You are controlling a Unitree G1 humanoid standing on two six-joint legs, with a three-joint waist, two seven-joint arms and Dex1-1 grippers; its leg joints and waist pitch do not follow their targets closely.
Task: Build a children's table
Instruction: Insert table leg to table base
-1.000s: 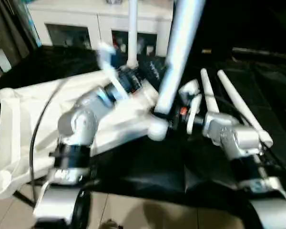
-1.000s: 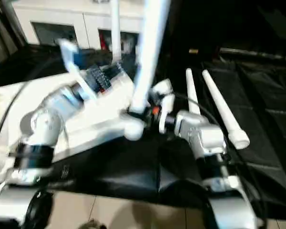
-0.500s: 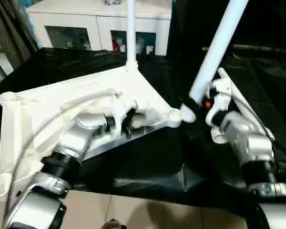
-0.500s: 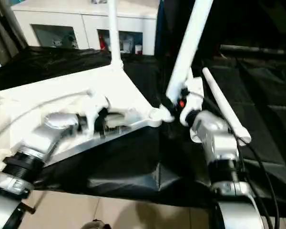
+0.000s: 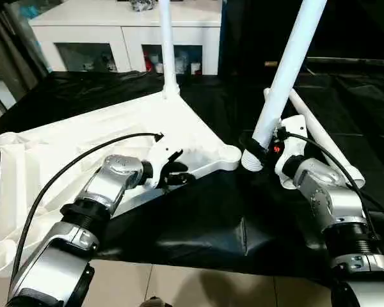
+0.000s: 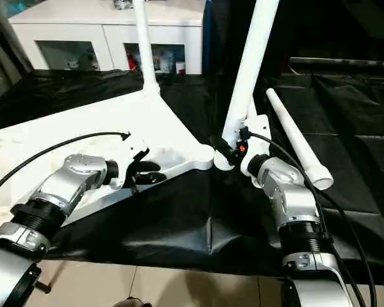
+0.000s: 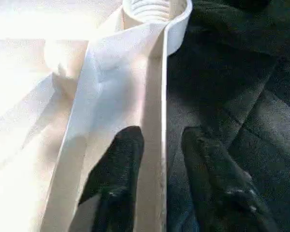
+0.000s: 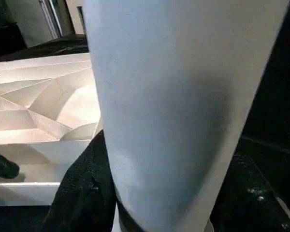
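1. The children's table point(image 5: 134, 128) lies upside down on a surface under black sheeting point(image 5: 198, 217), ribbed underside up. Its near-left corner runs past the sheeting's edge, and the left forearm hides part of the near rim.
2. One leg point(image 5: 167, 45) stands upright in the far corner socket; its upper end is cut off by the frame edge.
3. A second leg point(image 5: 288, 64) rises steeply, leaning away to the right, with its top also cut off. Its lower end sits just beside the table's near-right corner socket point(image 5: 232, 153); whether it touches the socket I cannot tell.
4. Two spare legs point(image 6: 294, 144) lie on the sheeting behind the right arm, partly hidden by it and by the raised leg.
5. Right tool point(image 5: 259, 153): the black fingers are clamped on the raised leg's base, one finger wrapping the tube as seen from the wrist. The forearm reaches forward and inward, wrist bent toward the socket.
6. Left tool point(image 7: 159, 159): the fingers point(image 7: 121, 164) straddle the table's thin near rim, one on each side. Narrow gaps remain, so they stand parted around the rim, not pinching it. The forearm slants in from the lower left, low over the underside, with a black cable point(image 5: 64, 173) looping above it.
7. A white cabinet point(image 5: 125, 32) with glass-fronted compartments stands beyond; its contents are too small to identify.
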